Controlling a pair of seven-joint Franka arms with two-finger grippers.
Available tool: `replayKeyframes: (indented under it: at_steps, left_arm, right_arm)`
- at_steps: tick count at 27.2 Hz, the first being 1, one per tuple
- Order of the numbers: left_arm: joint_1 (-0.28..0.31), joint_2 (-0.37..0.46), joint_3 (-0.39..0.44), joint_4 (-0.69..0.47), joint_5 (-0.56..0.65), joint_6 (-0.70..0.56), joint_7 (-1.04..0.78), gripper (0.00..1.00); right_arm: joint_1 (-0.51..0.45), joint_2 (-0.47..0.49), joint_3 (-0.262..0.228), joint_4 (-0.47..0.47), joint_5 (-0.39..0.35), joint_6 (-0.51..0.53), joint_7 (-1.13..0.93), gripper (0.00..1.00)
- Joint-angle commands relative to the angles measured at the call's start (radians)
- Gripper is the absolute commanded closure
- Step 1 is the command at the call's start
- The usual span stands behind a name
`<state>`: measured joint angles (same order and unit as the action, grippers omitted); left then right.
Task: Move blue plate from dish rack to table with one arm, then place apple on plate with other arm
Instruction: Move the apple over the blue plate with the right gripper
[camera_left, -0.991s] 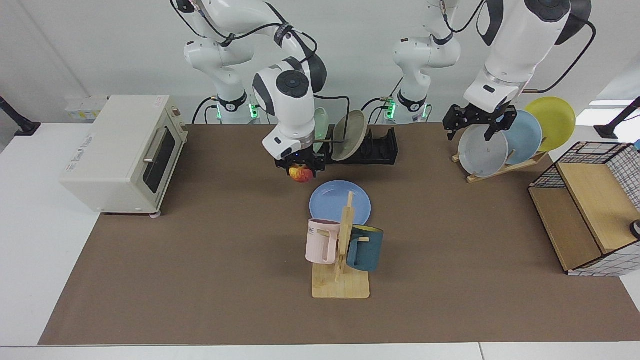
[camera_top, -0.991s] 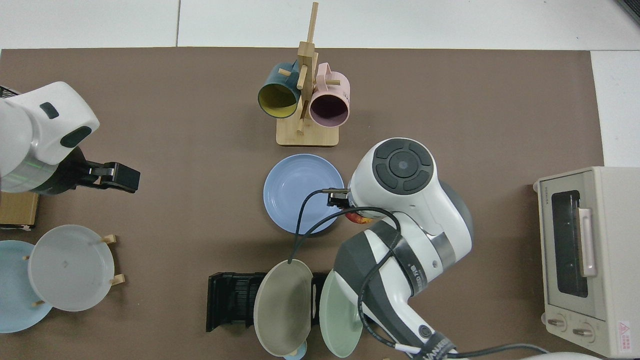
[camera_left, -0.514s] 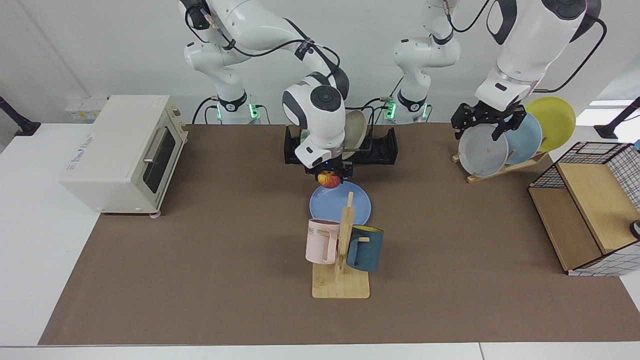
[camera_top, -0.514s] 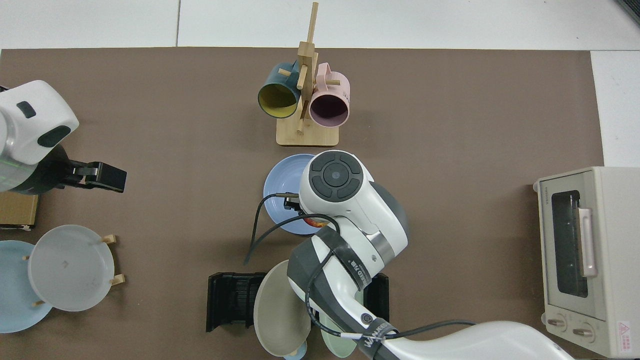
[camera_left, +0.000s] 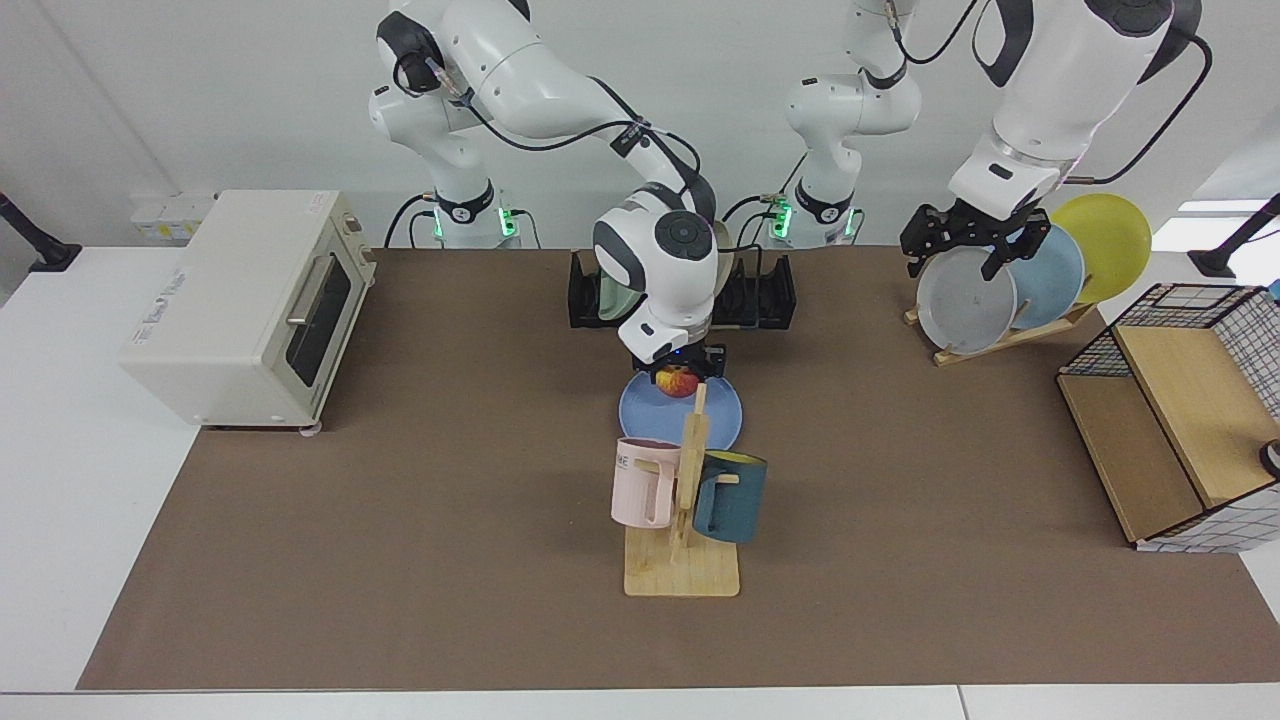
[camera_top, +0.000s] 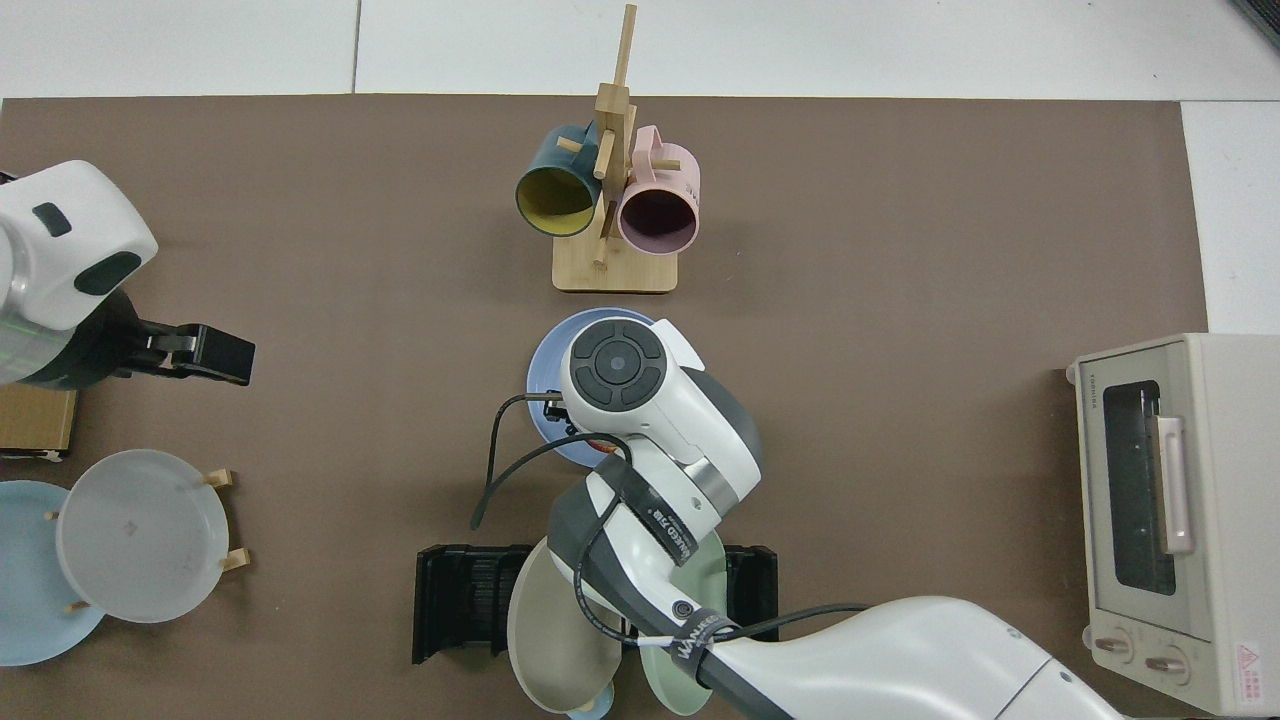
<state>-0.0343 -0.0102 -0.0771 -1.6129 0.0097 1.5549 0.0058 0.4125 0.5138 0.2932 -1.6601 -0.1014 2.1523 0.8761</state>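
Right gripper (camera_left: 679, 377) grips 1 apple (camera_left: 679, 381) over 1 blue plate (camera_left: 650, 410); left gripper (camera_left: 962, 247) waits, released.

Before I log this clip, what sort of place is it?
Most likely a robotics lab staged as a kitchen: two white jointed robot arms at a brown-matted table, a cream toaster oven and a wooden mug tree.
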Motion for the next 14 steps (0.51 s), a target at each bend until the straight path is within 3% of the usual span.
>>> replayKeyframes:
  at_steps: [1, 4, 5, 9, 14]
  left_arm:
    - [0.011, -0.014, -0.001, 0.010, -0.016, -0.009, 0.010, 0.00]
    - [0.011, -0.020, 0.000, 0.010, -0.016, -0.013, 0.005, 0.00]
    - [0.011, -0.020, 0.002, 0.010, -0.016, -0.013, 0.005, 0.00]
    - [0.013, -0.020, 0.005, 0.010, -0.016, -0.012, 0.005, 0.00]
    - [0.013, -0.020, 0.007, 0.010, -0.016, -0.013, 0.003, 0.00]
  right_arm:
    - [-0.008, 0.028, 0.006, 0.020, -0.032, 0.037, 0.032, 1.00]
    - [-0.008, 0.029, 0.006, 0.020, -0.024, 0.026, 0.031, 1.00]
    - [-0.009, 0.032, 0.006, 0.020, -0.018, 0.026, 0.031, 0.92]
    - [-0.020, 0.034, 0.006, 0.026, -0.034, -0.006, 0.029, 0.00]
    - [-0.021, 0.022, 0.006, 0.045, -0.035, -0.048, 0.026, 0.00]
